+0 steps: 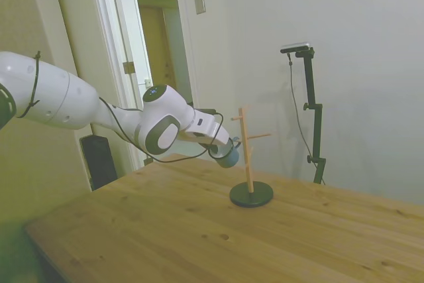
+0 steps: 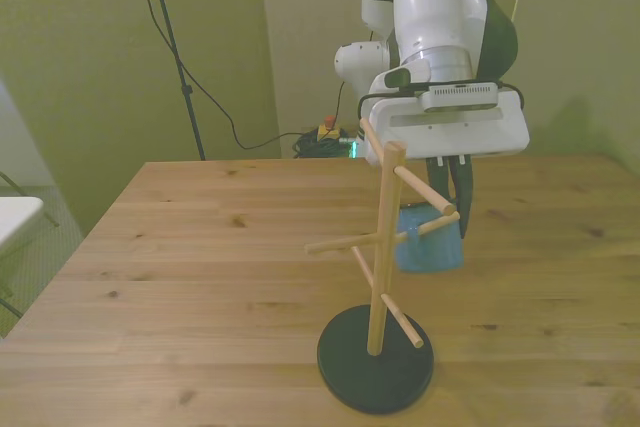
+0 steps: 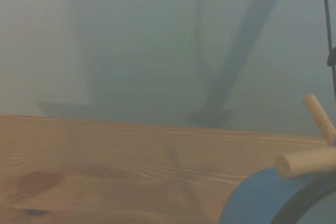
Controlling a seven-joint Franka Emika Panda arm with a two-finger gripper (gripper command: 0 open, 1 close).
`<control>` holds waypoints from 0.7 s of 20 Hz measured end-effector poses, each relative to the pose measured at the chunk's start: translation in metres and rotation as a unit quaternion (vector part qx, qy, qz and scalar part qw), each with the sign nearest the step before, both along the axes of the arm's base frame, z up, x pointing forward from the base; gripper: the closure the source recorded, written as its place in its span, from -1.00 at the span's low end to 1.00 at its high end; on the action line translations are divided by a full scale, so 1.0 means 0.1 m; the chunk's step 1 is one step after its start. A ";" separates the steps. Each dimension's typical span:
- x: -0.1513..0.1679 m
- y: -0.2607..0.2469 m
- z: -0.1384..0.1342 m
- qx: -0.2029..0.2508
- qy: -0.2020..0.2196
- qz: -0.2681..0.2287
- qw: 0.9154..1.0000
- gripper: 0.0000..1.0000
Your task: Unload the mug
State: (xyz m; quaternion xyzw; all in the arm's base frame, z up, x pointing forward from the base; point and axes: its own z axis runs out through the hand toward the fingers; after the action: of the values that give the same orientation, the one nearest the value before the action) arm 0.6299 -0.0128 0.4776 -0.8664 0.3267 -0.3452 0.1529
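Black base (image 2: 375, 372) of the wooden mug tree (image 2: 378, 247) sits on the table (image 2: 180, 277); mug (image 2: 430, 242) hangs at a peg, my gripper (image 2: 455, 197) clenched on it.

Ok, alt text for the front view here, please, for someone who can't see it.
A white robot arm's gripper reaches down to a blue mug hanging on a peg of a wooden mug tree with a round black base. The tree stands near the front of a wooden table, and the mug sits on the front view's right of its post.
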 end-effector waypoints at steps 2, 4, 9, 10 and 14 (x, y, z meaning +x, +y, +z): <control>-0.02 0.03 0.03 0.000 -0.002 0.002 1.000 1.00; -0.03 0.05 0.06 0.000 -0.004 0.005 1.000 1.00; -0.05 0.17 0.12 0.000 -0.007 0.015 1.000 1.00; -0.05 0.20 0.12 -0.001 -0.007 0.018 1.000 1.00; -0.05 0.31 0.11 -0.002 -0.006 0.027 1.000 1.00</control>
State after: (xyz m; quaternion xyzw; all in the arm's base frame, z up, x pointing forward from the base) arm 0.6245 0.0186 0.4885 -0.8730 0.3015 -0.3471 0.1627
